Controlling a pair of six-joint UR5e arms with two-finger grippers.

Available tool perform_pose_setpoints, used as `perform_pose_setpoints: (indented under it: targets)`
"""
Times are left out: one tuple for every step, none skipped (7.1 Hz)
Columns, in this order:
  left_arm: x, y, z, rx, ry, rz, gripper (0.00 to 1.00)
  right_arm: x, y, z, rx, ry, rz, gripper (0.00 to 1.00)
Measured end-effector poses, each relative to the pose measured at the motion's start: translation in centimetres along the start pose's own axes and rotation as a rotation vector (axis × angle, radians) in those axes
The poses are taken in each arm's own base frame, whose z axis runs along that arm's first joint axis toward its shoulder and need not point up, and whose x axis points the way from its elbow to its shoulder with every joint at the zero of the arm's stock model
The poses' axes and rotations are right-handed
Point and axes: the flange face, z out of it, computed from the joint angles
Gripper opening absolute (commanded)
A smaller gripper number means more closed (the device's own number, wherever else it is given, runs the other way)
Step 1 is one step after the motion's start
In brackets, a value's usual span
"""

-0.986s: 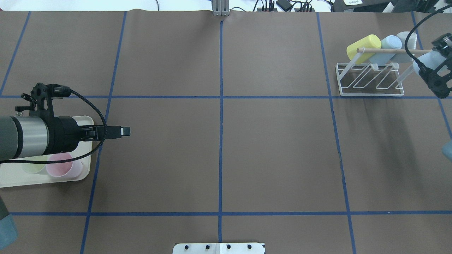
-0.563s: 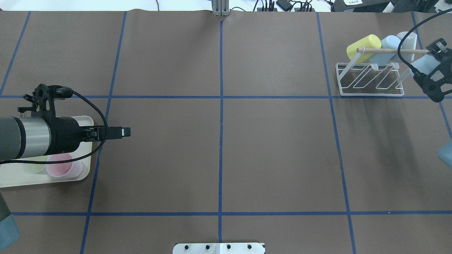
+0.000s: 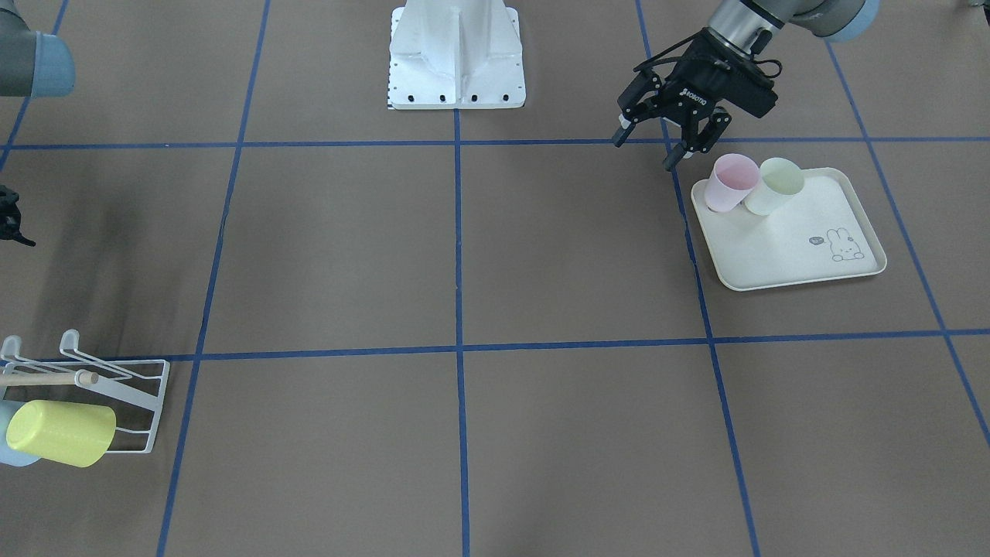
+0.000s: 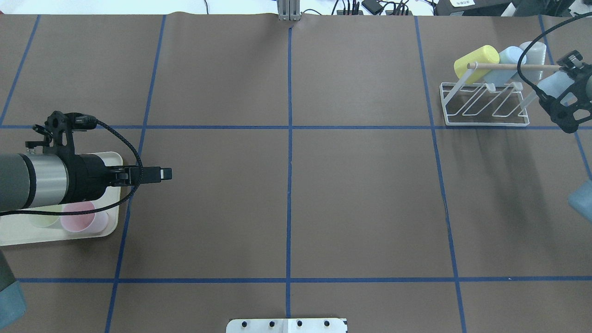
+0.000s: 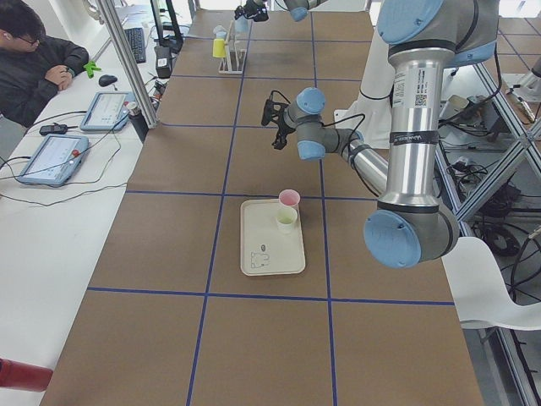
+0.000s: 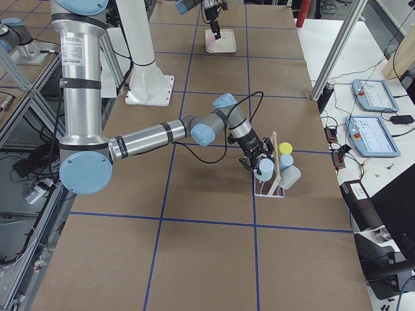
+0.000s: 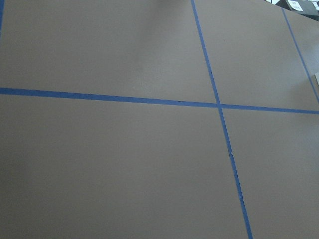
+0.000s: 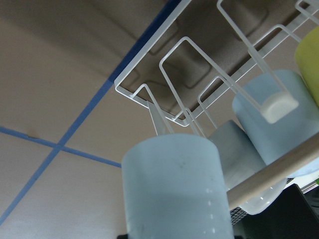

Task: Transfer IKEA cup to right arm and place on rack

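Note:
A light-blue IKEA cup (image 4: pixel 550 83) hangs tilted at the right end of the white wire rack (image 4: pixel 485 110), just under its wooden rod (image 4: pixel 513 66). My right gripper (image 4: pixel 565 99) is shut on this cup. In the right wrist view the cup (image 8: pixel 174 184) fills the lower middle, with a rack prong (image 8: pixel 158 117) rising right behind it. A yellow cup (image 4: pixel 476 62), a blue cup (image 4: pixel 511 57) and a pale grey cup (image 4: pixel 533 52) sit on the rack's prongs. My left gripper (image 3: pixel 646 151) is open and empty, hovering beside the tray.
A cream rabbit-printed tray (image 3: pixel 797 247) holds a pink cup (image 3: pixel 731 182) and a pale green cup (image 3: pixel 777 186). The robot's white base (image 3: pixel 456 54) stands at the table's edge. A seated person (image 5: pixel 38 63) and tablets are at a side desk.
My right gripper has barely moved the blue cup. The left arm has barely moved.

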Motion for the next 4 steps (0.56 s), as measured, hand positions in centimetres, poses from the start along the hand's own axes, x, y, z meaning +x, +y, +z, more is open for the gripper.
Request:
perform_pose_setpoints:
  targets:
    - [0.0, 0.0, 0.06, 0.0, 0.0, 0.0, 1.0, -0.03, -0.14, 0.17, 0.001, 0.0, -0.001, 0.86]
    - [-0.01, 0.0, 0.1, 0.0, 0.0, 0.0, 1.0, -0.06, -0.3, 0.36, 0.004, -0.002, -0.002, 0.96]
    - [0.01, 0.0, 0.1, 0.0, 0.002, 0.0, 1.0, -0.1, -0.44, 0.57, 0.006, -0.005, 0.0, 0.98]
    - [0.04, 0.0, 0.09, 0.0, 0.002, 0.001, 1.0, 0.02, -0.57, 0.66, 0.008, -0.004, 0.003, 0.98]
